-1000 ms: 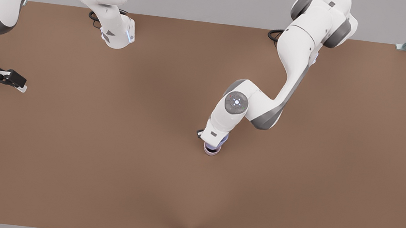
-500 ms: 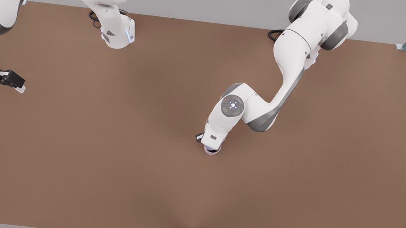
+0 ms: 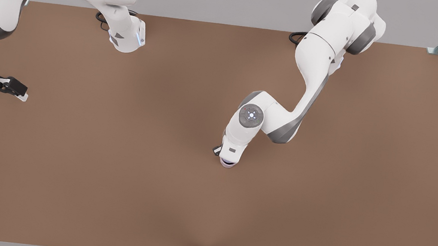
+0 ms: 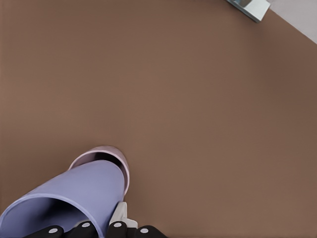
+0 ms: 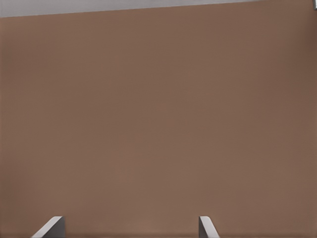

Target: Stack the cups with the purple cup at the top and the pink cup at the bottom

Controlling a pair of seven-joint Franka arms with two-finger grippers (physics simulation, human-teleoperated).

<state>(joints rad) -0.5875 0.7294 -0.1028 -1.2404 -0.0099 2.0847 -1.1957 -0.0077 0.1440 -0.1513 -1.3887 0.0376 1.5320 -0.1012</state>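
1. The left tool (image 3: 229, 159) grips the purple cup (image 4: 74, 198), its base entering the pink cup (image 4: 121, 161) near mid-desk (image 3: 108, 167)
2. The right tool (image 3: 17, 89) waits, fingers apart, over the desk's edge at the front view's left

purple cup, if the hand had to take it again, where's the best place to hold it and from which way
Grip the purple cup by its side wall just under the open rim, coming from above, as the left hand does now. It tapers, and its narrow base already sits inside the pink cup, so only the wider upper part is free. The right hand waits at the table edge, open.
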